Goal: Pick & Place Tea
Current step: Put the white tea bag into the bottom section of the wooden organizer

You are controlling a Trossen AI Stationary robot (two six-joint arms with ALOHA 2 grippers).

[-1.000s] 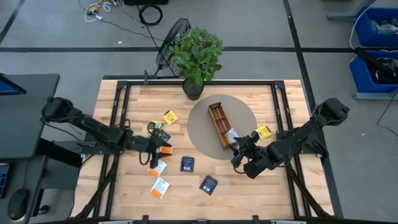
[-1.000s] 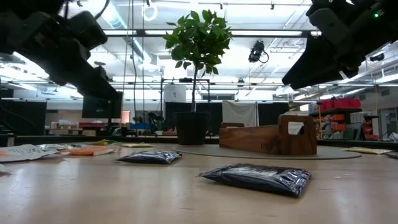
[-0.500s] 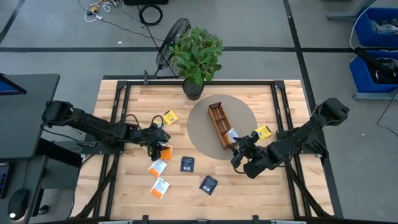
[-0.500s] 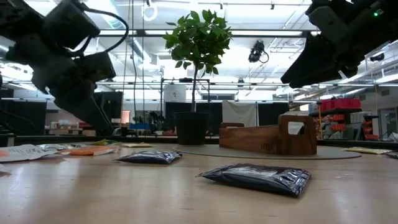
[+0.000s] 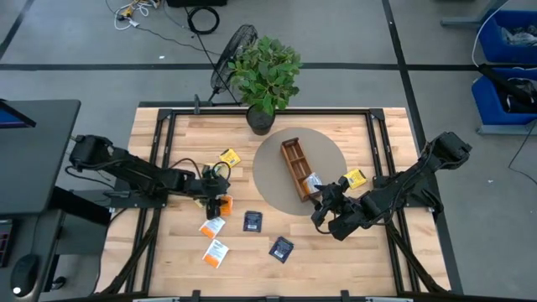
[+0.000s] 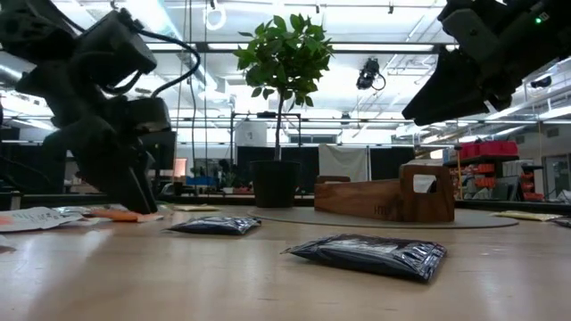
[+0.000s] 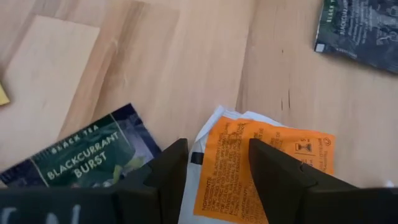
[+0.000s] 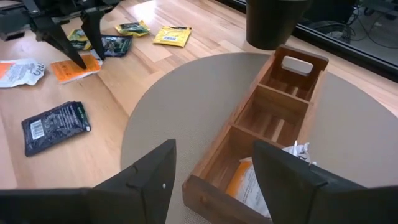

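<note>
Tea sachets lie flat on the wooden table: orange-and-white ones, dark navy ones, yellow ones. My left gripper points steeply down, open, with its fingers on either side of an orange sachet near the table's middle left. A blackcurrant sachet lies beside it. My right gripper hangs open above the near end of the wooden tray, where one sachet lies in the end compartment. My left gripper comes at the orange sachet from above, slanting from the table's left, with its fingertips low at the sachet's edge. I cannot tell whether they touch it. The sachet lies flat on the table.
The tray rests on a round grey mat. A potted plant stands at the table's far edge. A dark green sachet lies a little beyond the orange one. Bare wood shows along the near edge.
My left gripper has come down to the orange sachet and tipped more steeply downward, shifting a little toward the table's right edge. The sachets lie where they were.
</note>
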